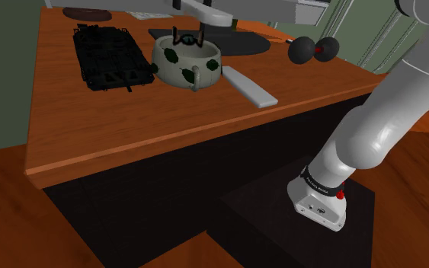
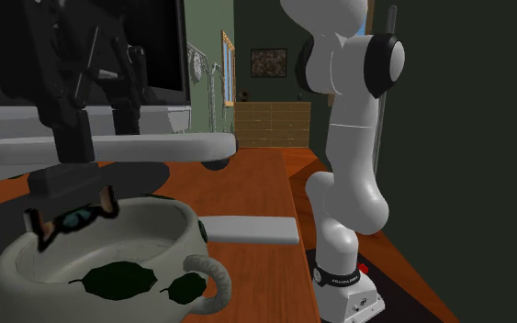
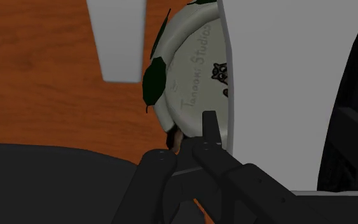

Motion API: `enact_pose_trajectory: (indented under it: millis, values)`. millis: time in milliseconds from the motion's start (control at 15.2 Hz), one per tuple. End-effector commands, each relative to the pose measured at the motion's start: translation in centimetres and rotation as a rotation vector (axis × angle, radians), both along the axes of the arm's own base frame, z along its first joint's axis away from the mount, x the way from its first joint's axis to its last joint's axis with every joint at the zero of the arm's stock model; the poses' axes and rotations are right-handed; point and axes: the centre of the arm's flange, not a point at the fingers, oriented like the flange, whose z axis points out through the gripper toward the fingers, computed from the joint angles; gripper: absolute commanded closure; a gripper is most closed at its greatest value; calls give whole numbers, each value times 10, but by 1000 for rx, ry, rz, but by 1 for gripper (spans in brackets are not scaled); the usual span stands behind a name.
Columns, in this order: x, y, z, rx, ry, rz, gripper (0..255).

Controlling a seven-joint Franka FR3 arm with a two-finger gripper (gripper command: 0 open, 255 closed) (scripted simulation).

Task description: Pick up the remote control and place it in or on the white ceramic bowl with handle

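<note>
As the wrist view shows them, the fingers of my gripper (image 3: 184, 136) stand narrow, closed about the remote control (image 2: 73, 218). The remote control is a long white bar. It hangs roughly level above the bowl (image 1: 207, 64). Whether it touches the rim I cannot tell. The bowl is white with dark green leaf marks and stands upright on the wooden desk (image 1: 91, 126). A flat white slab (image 1: 249, 86) lies just beside the bowl. A black gridded item (image 1: 110, 57) lies near its other side.
</note>
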Motion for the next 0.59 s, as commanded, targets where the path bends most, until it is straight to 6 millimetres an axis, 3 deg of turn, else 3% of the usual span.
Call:
enact_pose_trajectory:
  millis: [0,528]
  values:
    - [0,0,-10,0,-1,0,255]
    - [0,0,-47,0,-1,0,255]
